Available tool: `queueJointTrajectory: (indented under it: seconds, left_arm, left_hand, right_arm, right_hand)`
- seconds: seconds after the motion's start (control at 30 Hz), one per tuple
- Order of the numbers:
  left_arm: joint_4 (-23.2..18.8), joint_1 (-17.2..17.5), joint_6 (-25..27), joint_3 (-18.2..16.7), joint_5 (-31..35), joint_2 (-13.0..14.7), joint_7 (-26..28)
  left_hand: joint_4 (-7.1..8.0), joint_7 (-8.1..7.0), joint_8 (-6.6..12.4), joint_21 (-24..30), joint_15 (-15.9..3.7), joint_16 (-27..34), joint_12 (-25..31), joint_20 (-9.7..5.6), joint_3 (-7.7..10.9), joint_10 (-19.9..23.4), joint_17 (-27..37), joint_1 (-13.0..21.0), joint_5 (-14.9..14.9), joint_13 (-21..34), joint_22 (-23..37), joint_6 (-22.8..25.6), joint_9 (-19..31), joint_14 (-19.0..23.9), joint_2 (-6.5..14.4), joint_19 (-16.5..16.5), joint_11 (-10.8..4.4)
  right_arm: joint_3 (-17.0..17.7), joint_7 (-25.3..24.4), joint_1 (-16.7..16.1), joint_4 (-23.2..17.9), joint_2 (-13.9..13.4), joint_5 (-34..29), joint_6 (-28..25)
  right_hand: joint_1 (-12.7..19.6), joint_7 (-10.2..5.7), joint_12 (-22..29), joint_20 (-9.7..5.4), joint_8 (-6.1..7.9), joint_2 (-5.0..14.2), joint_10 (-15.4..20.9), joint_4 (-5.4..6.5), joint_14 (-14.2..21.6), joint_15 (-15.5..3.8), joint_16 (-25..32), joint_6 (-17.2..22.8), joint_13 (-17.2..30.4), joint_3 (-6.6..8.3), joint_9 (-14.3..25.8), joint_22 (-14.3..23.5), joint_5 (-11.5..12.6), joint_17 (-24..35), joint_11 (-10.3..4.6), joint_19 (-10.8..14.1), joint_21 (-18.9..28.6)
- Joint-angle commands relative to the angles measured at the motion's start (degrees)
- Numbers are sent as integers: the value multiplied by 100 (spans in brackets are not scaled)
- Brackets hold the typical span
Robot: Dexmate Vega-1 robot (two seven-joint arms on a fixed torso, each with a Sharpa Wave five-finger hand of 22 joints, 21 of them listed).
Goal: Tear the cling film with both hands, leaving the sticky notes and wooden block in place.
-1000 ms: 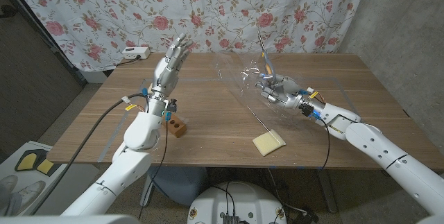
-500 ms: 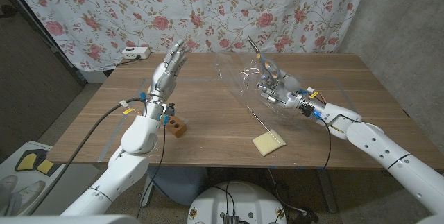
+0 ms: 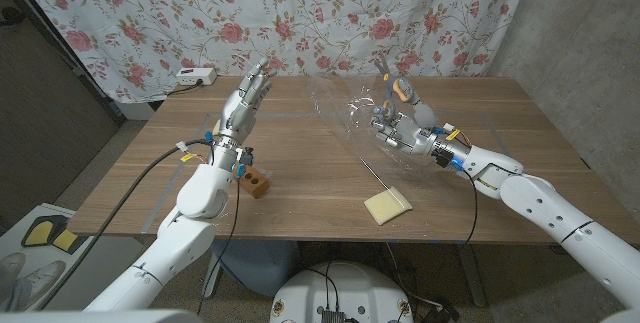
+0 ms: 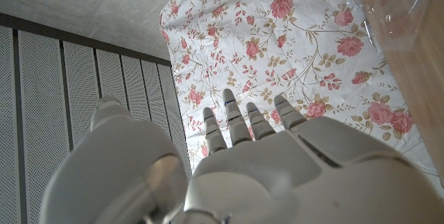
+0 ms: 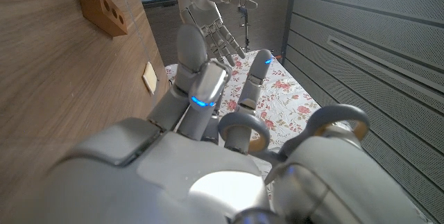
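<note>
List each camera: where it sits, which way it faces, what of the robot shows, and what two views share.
Head view: on the robot's head, looking down at the wooden table; both arms show, left robot hand raised, right robot hand at the cling film.
Left wrist view: on the left wrist, facing the floral curtain past its own hand's palm.
Right wrist view: on the right wrist, along its own hand.
Shared: head and right wrist views both show the wooden block.

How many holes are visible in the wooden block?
3. All are on the wooden block face in the right wrist view, side by side. In the head view the block sits by the left forearm; other faces are hidden.
</note>
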Motion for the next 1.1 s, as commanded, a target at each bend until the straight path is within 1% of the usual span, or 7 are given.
queueJointTrajectory:
  seconds: [0.03, 0.17, 0.4, 0.53, 0.73, 0.97, 1.1]
  left_arm:
    - [-13, -253, 424, 24, 328, 190, 129]
    - [-69, -335, 665, 20, 522, 318, 211]
    - [-187, -458, 1174, 46, 856, 519, 394]
    - [-342, -563, 1645, 73, 1119, 695, 513]
    - [-505, -822, 2150, 203, 1503, 910, 556]
    - [-599, -1203, 2551, 439, 1873, 1253, 258]
    - [-600, -1358, 2677, 551, 1937, 1327, 129]
  left_hand:
    - [-22, 11, 9, 26, 10, 16, 36, -3, -16, 10, 6, 3, 39, -3, 18, -6, 5, -30, 73, -4, -4]
    - [-21, 14, 14, 26, 14, 15, 37, -3, -21, 7, 3, 4, 39, -8, 18, 6, 5, -37, 73, -6, -12]
    - [-19, 15, 20, 23, 29, 15, 32, 10, -35, -19, -3, 0, 39, -20, 18, 20, 5, -47, 70, -18, 6]
    - [-14, 20, 26, 22, 31, 17, 36, 2, -44, -16, -6, -7, 38, -27, 18, 36, 5, -47, 68, -22, 30]
    - [6, 233, 48, 28, 8, 46, 121, 55, -89, 193, -28, -32, 4, -85, 19, 133, 3, -40, 87, -25, -362]
    - [-264, 341, 18, 19, 66, -5, -12, 72, 341, -211, -87, 607, -204, -197, 17, 1, 9, -243, 675, -93, -138]
    - [-366, 334, 6, 6, 91, -27, -38, 143, 409, -338, -104, 745, -293, -222, 16, -52, 8, -316, 707, -141, -118]
  right_arm:
    - [81, -223, -102, -209, -204, -195, 118]
    - [132, -306, -131, -342, -421, -379, 138]
    - [176, -351, -76, -545, -815, -577, 9]
    - [183, -353, -49, -633, -949, -571, -80]
    - [129, -295, 2, -711, -1053, -631, -105]
    - [65, -191, 87, -775, -1143, -648, -162]
    - [52, -193, 121, -829, -1204, -643, -216]
  right_hand:
    - [-338, 184, 1, -299, -90, 0, 1694, 106, -72, -168, 47, -83, -26, -298, -56, 71, 44, 33, -1357, 58, -33]
    - [-478, 233, 37, -298, -136, -7, 1696, 143, -69, -167, 55, -101, 9, -455, -91, 116, 68, 34, -1324, 85, -32]
    - [-1017, 363, 33, -297, -365, 2, 1680, 272, -75, -160, 74, -159, -109, -1197, -290, 189, 213, 38, -1190, 93, -150]
    - [-1144, 412, -29, -299, -427, 22, 1637, 306, -90, -151, 73, -177, -209, -1434, -325, 187, 282, 38, -1069, 102, -204]
    - [-1198, 436, -85, -300, -470, 71, 1694, 326, -109, -149, 72, -177, -352, -1632, -339, 195, 362, 36, -1075, 119, -245]
    - [-1165, 456, -31, -301, -499, 142, 1623, 331, -115, -148, 73, -190, -265, -1800, -310, 214, 455, 35, -1047, 134, -285]
    - [-1109, 474, -84, -302, -514, 194, 1640, 325, -124, -147, 72, -198, -373, -1838, -300, 203, 494, 35, -1047, 139, -312]
